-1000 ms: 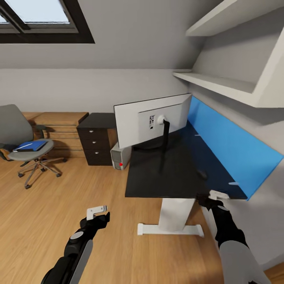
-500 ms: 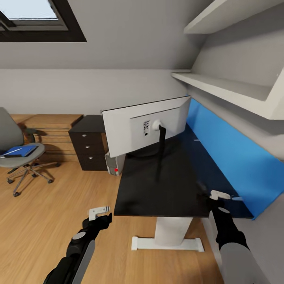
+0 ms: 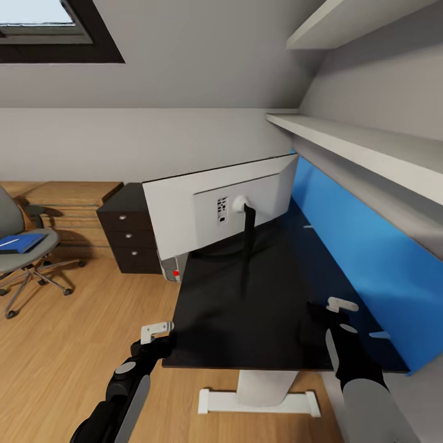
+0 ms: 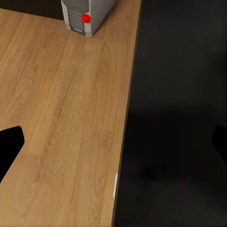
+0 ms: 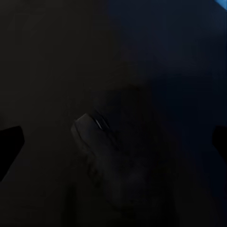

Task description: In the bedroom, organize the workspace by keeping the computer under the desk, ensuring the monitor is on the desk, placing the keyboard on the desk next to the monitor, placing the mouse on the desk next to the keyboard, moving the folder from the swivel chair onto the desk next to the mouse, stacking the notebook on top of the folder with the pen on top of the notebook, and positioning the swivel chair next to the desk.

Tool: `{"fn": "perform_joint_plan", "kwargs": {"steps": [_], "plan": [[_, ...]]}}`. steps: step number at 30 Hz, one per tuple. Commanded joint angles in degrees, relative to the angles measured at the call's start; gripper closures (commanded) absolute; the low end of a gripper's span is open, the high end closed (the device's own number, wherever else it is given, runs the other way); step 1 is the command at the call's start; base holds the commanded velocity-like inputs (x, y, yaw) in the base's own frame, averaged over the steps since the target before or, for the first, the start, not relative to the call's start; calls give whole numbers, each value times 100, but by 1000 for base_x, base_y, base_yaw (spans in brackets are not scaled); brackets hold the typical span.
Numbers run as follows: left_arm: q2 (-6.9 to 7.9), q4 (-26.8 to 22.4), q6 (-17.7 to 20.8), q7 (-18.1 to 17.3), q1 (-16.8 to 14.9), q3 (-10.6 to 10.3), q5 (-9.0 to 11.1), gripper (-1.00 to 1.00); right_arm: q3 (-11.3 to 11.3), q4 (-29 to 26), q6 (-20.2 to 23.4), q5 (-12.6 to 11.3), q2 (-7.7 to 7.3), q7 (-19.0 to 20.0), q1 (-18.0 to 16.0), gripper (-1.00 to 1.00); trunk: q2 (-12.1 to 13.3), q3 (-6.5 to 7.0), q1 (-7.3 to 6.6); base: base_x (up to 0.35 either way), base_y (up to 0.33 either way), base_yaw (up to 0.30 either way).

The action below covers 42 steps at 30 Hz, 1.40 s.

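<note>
Right claw (image 3: 323,306), jaws apart, hangs over the mouse (image 5: 97,142) on desk (image 3: 246,320).

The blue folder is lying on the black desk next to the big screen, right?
Not quite. The blue folder is lying on the swivel chair's seat, well away from the black desk and the big screen. The head view shows it.

Attic home office — skylight (image 3: 37,24), black desk (image 3: 258,307), monitor (image 3: 209,206).
</note>
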Motion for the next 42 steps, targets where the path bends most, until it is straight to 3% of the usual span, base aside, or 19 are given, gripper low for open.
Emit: {"fn": "perform_joint_plan", "kwargs": {"steps": [1, 8, 20, 24, 31, 42], "plan": [[2, -8, 19, 53, -4, -10, 60, -100, -23, -10, 35, 55, 7, 18, -5, -100, -4, -6, 3, 269, -4, 0], [0, -8, 26, 53, -5, -13, 62, -100, -22, -3, 71, 58, -14, 18, -5, -100, -4, -6, 3, 215, -1, 0], [2, -13, 28, 53, -4, -81, 71, -100, -3, 122, 139, 71, -26, 2, -5, -100, -4, -6, 3, 9, 0, 0], [2, -12, 28, 53, -4, -82, 70, -100, -5, 155, 303, 73, -85, -5, -5, -100, -4, -6, 3, 0, 0, 0], [2, -18, 28, 53, -4, -82, 78, -100, -14, 558, 392, 58, -316, -11, -13, -100, -4, -6, 3, 0, 0, 0], [2, -25, 28, 53, -4, -82, 78, -100, -15, 620, 411, 56, -344, -15, -22, -100, -4, -6, 3, 0, 0, 0]]}}
